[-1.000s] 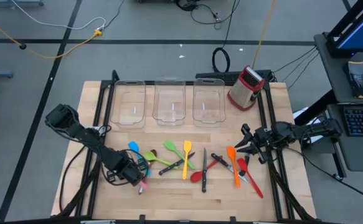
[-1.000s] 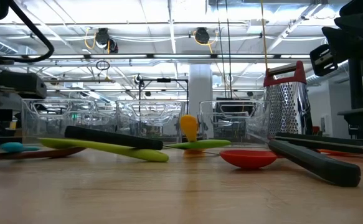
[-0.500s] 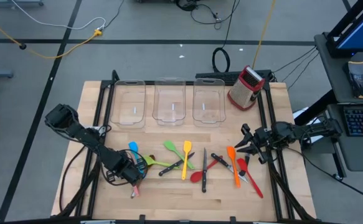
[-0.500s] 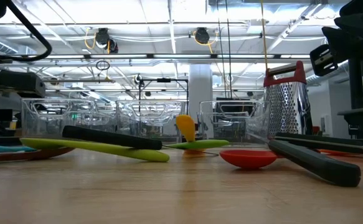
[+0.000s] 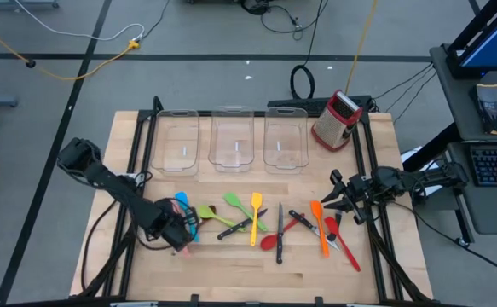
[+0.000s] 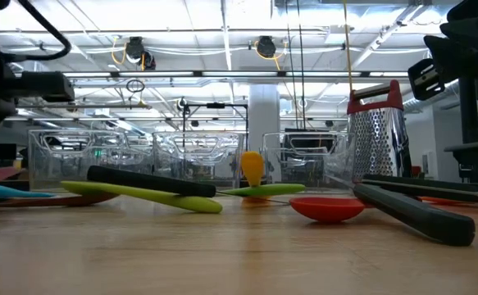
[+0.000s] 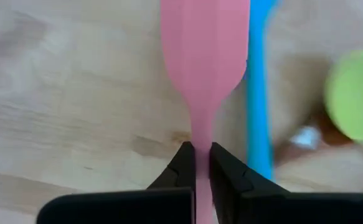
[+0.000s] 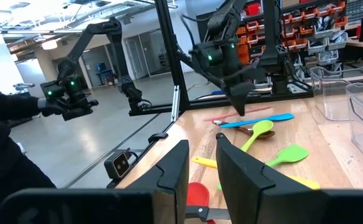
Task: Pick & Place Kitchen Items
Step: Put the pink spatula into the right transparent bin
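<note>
1 pink spatula (image 7: 204,56) pinched in left claw (image 7: 197,163)

Floor: grey concrete (image 5: 52,102), yellow cable (image 5: 103,58) across it.
Ceiling: white beams, bright strip lights (image 6: 222,16).
Pillar: white column (image 6: 263,111).
Desk: keyboard (image 5: 494,166) beyond the bench's right edge.
Shelves: orange parts bins (image 8: 306,31).

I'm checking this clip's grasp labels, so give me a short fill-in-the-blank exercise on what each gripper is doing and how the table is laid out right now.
1. The left gripper is shut on the thin handle of the ____ spatula.
2. At the table's far edge stand ____ clear bins in a row.
3. The red-and-steel box grater stands just to the ____ of that row in the high view.
4. The right gripper hangs beside the utensils and holds ____.

Missing words: pink; three; right; nothing
</note>
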Motion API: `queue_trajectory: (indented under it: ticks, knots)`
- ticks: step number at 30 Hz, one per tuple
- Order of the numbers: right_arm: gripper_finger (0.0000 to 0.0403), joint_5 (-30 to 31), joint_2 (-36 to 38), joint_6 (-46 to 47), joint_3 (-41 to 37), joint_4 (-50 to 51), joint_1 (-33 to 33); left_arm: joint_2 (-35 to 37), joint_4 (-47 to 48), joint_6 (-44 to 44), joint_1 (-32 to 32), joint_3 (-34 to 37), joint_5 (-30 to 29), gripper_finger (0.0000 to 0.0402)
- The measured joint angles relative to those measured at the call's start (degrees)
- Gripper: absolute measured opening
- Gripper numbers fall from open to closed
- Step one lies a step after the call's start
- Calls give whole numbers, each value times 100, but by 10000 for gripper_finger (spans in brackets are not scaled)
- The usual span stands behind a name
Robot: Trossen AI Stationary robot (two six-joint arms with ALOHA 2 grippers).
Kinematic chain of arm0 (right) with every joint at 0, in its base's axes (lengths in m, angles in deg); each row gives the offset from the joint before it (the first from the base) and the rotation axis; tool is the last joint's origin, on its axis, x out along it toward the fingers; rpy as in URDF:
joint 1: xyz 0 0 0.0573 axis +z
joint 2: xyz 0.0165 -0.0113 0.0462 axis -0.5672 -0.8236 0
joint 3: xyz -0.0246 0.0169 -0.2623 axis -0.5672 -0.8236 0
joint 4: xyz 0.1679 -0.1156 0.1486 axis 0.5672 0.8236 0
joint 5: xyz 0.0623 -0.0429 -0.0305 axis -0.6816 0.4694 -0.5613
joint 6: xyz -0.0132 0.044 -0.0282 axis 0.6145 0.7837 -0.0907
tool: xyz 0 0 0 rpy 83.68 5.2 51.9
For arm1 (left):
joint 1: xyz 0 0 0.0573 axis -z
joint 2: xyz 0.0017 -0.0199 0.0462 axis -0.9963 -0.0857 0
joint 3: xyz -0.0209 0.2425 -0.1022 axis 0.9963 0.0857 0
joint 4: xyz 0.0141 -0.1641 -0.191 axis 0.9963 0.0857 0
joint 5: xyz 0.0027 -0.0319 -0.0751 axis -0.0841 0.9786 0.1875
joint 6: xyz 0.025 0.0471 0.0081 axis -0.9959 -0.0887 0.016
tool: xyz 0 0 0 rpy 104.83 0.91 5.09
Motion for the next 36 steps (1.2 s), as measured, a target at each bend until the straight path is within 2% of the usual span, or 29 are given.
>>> queue_trajectory:
  ticks: [12, 17, 22, 26, 32, 34, 36]
  knots:
    - [73, 0, 0, 0, 0, -26, 2, 807, -363, -500, 225, -2, -374, 8]
    - [73, 11, 0, 0, 0, -44, 2, 1197, -863, -738, 386, -7, -1420, 7]
    - [73, 115, 0, 4, 0, -44, 2, 1339, -1729, -1440, 309, -17, -2438, 3]
    - [73, 826, 0, 650, -2, -243, 2, 1337, -2547, -2295, 101, -17, -2889, 2]
    - [73, 2626, -2, 2833, -2, -548, 1, 1332, -3961, -4001, -339, -17, -3311, 2]
    - [73, 2971, -37, 3000, -2, -502, 2, 1332, -4441, -4594, -491, -17, -3300, 2]
    - [73, 3128, -103, 2744, -2, -481, 0, 1334, -4879, -5139, -620, -17, -3298, 1]
